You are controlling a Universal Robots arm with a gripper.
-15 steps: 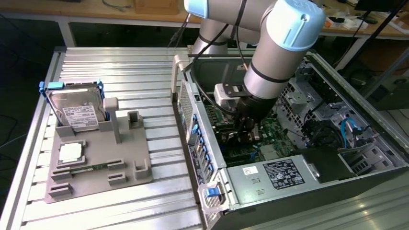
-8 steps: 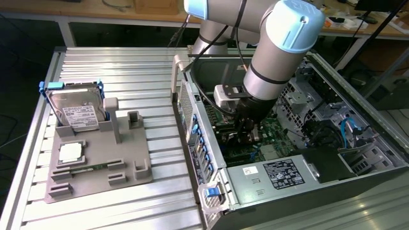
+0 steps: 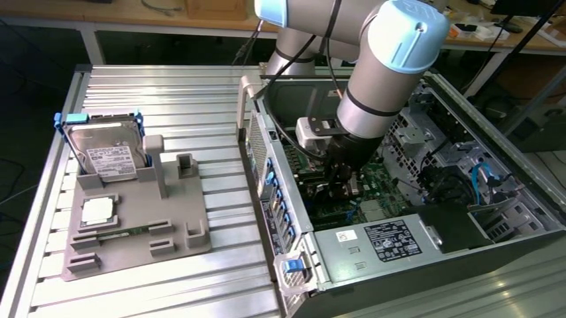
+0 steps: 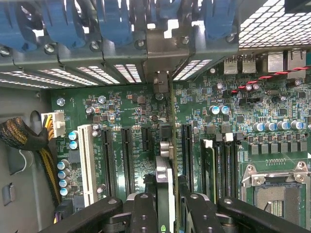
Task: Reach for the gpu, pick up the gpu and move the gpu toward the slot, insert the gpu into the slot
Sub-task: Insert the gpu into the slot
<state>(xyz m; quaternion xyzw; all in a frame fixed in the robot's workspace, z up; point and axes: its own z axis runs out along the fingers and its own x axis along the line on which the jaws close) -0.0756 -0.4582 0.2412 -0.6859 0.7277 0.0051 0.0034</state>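
Note:
My gripper [image 3: 341, 183] is down inside the open computer case, low over the green motherboard [image 4: 121, 111]. In the wrist view its two black fingers [image 4: 144, 213] are shut on the gpu [image 4: 166, 160], which I see edge-on as a thin dark card standing upright between them. The card runs away from the gripper [image 4: 170, 213] to its silvery bracket [image 4: 163, 51], which is at the case's rear wall among the blue latches. The slot is hidden under the card's lower edge, and I cannot tell whether the card is seated in it.
Black card sockets [image 4: 127, 160] and a white one [image 4: 87, 162] flank the card. Memory sockets [image 4: 221, 165] and the square CPU socket [image 4: 277, 187] lie on the other side. Outside the case, a grey fixture [image 3: 132, 225] holds a hard drive [image 3: 106, 156].

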